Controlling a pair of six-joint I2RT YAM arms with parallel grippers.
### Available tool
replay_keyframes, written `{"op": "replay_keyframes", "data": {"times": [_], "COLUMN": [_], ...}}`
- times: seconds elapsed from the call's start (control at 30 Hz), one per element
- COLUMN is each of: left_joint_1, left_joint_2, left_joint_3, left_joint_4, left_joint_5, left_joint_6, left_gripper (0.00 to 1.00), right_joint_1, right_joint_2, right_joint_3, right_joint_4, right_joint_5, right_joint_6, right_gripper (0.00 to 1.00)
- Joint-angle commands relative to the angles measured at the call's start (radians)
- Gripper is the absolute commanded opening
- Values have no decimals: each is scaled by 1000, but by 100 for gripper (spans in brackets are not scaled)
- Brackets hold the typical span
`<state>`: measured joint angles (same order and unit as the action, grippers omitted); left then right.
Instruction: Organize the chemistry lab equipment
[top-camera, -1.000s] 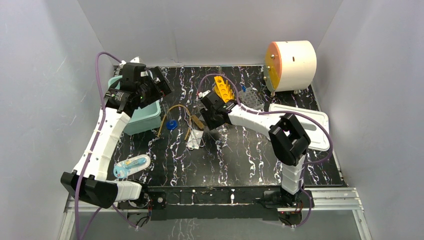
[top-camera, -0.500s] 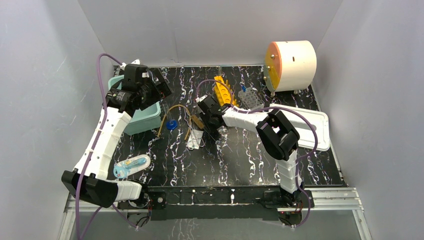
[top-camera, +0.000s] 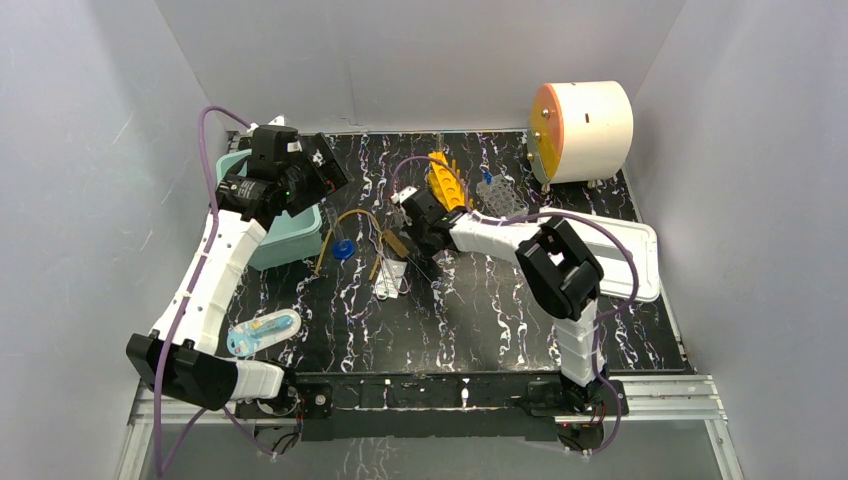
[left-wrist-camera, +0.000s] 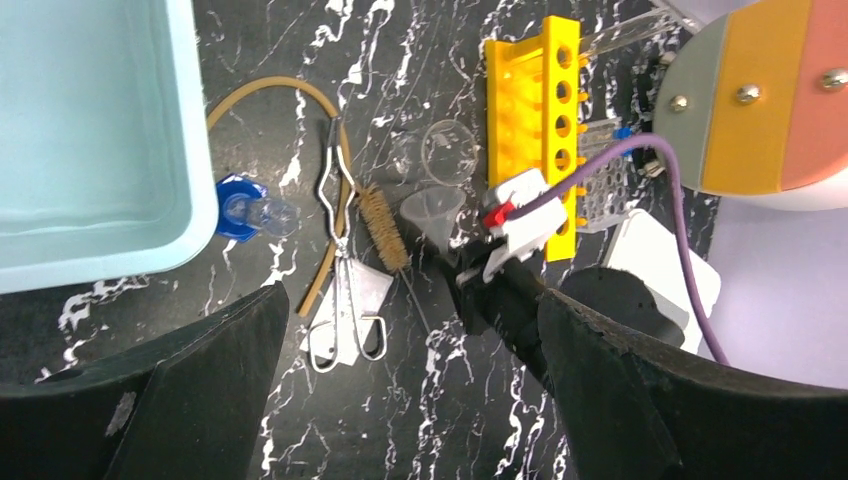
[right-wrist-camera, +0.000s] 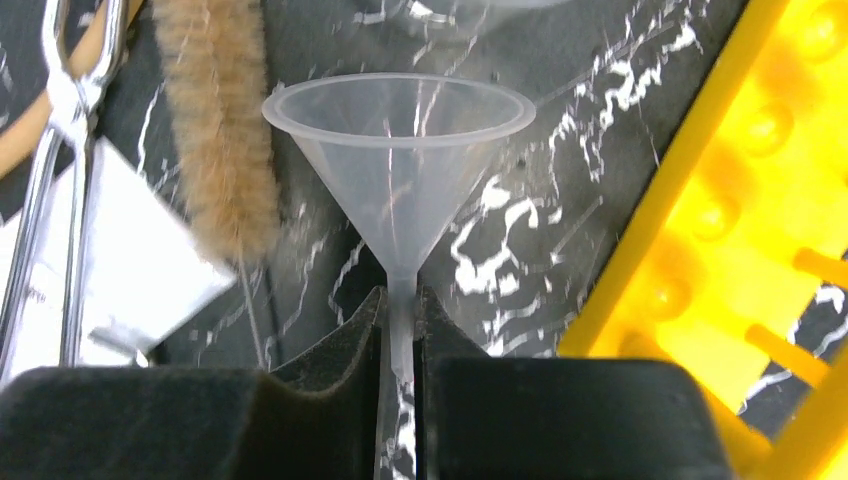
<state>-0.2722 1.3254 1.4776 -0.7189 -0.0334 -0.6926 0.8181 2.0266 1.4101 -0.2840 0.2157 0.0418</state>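
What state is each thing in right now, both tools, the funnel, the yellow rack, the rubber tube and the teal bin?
right tool: shut on the stem of the clear funnel.
clear funnel: held by its stem, empty.
left tool: open, holding nothing.
yellow rack: on the table, visible holes empty.
amber rubber tube: loose on the table, curved.
teal bin: part in view empty.

Yellow rack (left-wrist-camera: 515, 120), teal bin (top-camera: 285, 240) on black table (top-camera: 480, 310)
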Motion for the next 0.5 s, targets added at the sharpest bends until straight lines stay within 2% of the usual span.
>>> {"op": "replay_keyframes", "data": {"times": [0.0,0.1,0.27,0.47], "left_joint_1": [-2,-2,-2,-2], "left_joint_2": [-42,-51,-77,-129], "left_joint_3": [-24,-40,-71,-169], "left_joint_4": [83,123,194,400], "left_joint_5": [70,112,173,312], "left_joint_6": [-17,-31,-69,-110], "left_gripper": [95,95,95,95], "right_joint_1": [-4,-6,-23,-102], "right_joint_2": [-178,-273,-405,-449], "right_joint_3": [-42,-86,-116,-49], "right_joint_4": [12,28,104,196], "right_joint_5": [-43,-108,-279,-508], "right_joint_6": [-40,-35,63,246], "right_gripper": [5,3,3,3]}}
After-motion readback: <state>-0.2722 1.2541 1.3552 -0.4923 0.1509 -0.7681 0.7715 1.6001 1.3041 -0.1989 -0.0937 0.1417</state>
